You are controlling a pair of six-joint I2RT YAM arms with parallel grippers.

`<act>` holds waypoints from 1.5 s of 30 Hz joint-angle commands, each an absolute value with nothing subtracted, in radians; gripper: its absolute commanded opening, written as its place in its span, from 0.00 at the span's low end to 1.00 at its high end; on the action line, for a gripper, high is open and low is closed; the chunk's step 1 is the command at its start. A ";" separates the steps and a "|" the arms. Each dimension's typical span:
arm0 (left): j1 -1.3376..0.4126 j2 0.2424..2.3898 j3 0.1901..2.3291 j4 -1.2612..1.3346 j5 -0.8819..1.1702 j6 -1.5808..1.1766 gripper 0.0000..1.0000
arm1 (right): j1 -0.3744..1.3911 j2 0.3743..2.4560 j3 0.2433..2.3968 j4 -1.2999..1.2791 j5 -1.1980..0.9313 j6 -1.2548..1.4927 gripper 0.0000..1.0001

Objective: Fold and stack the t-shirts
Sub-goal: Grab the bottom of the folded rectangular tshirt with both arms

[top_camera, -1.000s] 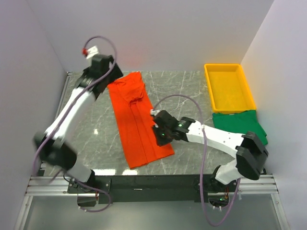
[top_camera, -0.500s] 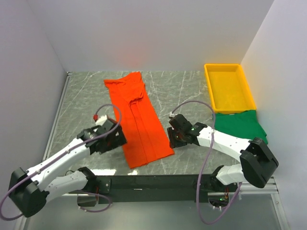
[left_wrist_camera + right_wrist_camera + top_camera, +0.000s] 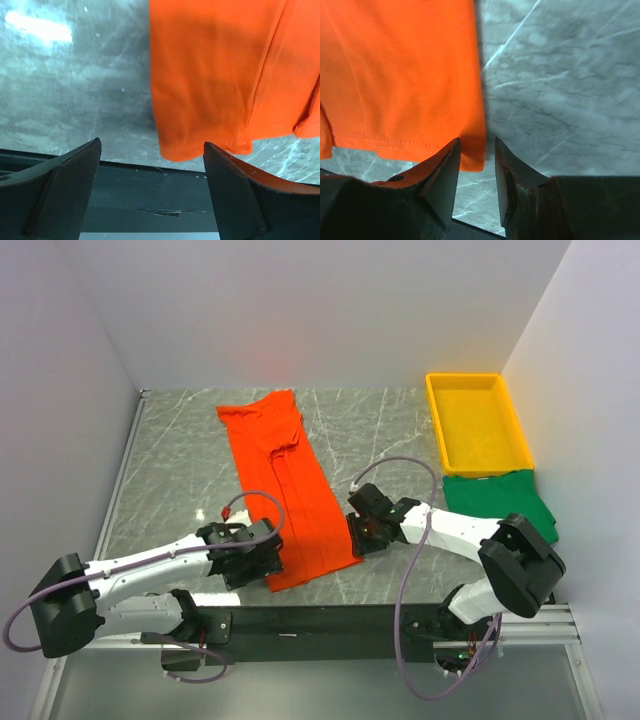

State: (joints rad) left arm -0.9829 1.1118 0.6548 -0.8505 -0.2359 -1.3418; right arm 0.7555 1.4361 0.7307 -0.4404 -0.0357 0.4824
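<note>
Left hand (image 3: 151, 145) wide apart, right hand (image 3: 476, 142) narrowly apart (neither holds cloth): uneven bites at the orange-red t-shirt (image 3: 290, 490) hem could skew the fold.

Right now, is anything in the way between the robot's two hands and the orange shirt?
Nothing visible does. The left hand hangs open just above the near left corner of the orange shirt, with nothing between them. The right hand is at the near right corner, its jaws slightly apart right at the hem.
</note>
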 commanded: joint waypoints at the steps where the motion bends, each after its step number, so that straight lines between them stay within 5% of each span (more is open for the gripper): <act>1: -1.006 1.123 0.672 -0.847 -0.235 -1.410 0.88 | 0.758 1.474 0.721 -0.448 -0.087 0.489 0.40; 14: -1.055 1.166 0.669 -0.854 -0.216 -1.428 0.83 | 0.801 1.503 0.713 -0.502 -0.080 0.494 0.33; 23: -1.065 1.189 0.670 -0.847 -0.210 -1.431 0.76 | 0.804 1.506 0.716 -0.503 -0.081 0.489 0.00; 45: -1.072 1.377 0.678 -0.778 -0.135 -1.358 0.37 | 0.805 1.496 0.726 -0.499 -0.133 0.471 0.00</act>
